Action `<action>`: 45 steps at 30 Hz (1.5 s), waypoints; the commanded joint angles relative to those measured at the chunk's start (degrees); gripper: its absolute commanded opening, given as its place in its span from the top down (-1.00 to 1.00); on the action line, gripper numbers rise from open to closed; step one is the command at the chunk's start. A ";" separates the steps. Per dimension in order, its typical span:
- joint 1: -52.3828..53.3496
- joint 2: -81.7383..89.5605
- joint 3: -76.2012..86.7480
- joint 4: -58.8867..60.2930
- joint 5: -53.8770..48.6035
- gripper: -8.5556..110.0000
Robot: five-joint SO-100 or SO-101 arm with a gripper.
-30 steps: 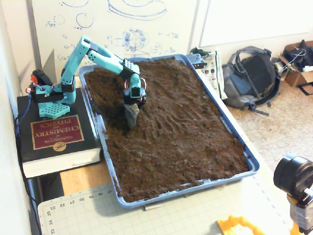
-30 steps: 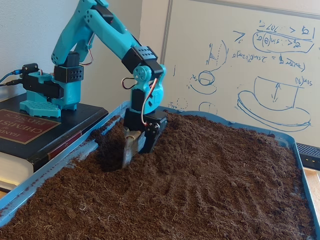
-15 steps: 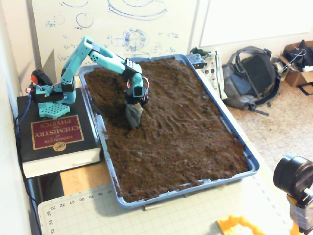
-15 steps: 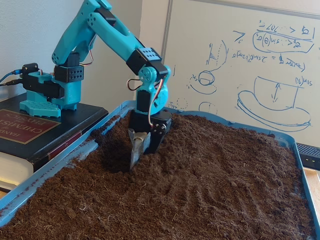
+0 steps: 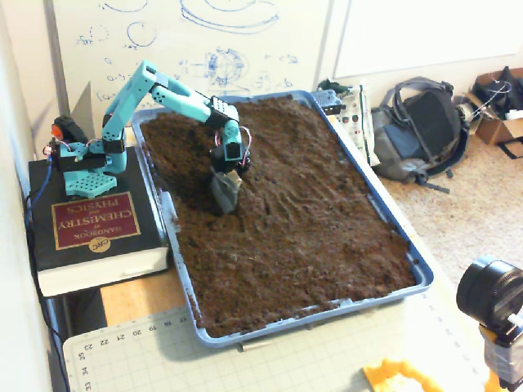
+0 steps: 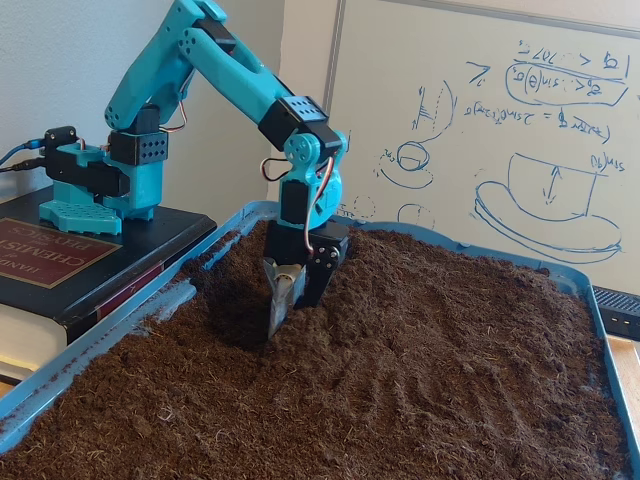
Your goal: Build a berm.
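Pointing straight down, the tool (image 6: pixel 280 318) has its grey scoop-like blade dug into the soil (image 6: pixel 400 380) near the left wall of the tray (image 5: pixel 421 273) as the low fixed view shows it; the second finger sits close against the blade, but soil hides the tips, so I cannot tell whether they are together or apart. Just left of the blade in the low view lies a dark hollow (image 6: pixel 235 300). No clear raised berm shows in either fixed view; the soil is mostly flat, with faint furrows (image 5: pixel 282 200) to the right of the tool in the high view.

Blue and shallow, the tray is filled nearly to its rim with dark-brown crumbly soil. The turquoise arm (image 5: pixel 167 90) reaches over from its base (image 5: pixel 86 159), which stands on a thick black book (image 5: pixel 94 229) whose maroon label reads "CRC HANDBOOK of CHEMISTRY and PHYSICS".

Behind the tray a whiteboard (image 6: pixel 480 130) carries blue sketches and formulas too loose to read. A grey backpack (image 5: pixel 421 126) lies on the floor, and a cutting mat (image 5: pixel 270 363) with ruler numbers covers the tabletop at the front.
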 commanded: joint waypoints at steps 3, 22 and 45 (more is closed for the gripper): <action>-9.40 0.97 -22.32 -5.36 -0.26 0.85; -4.92 8.88 -11.25 -4.75 -0.35 0.85; -1.49 16.00 -14.68 -17.84 0.62 0.85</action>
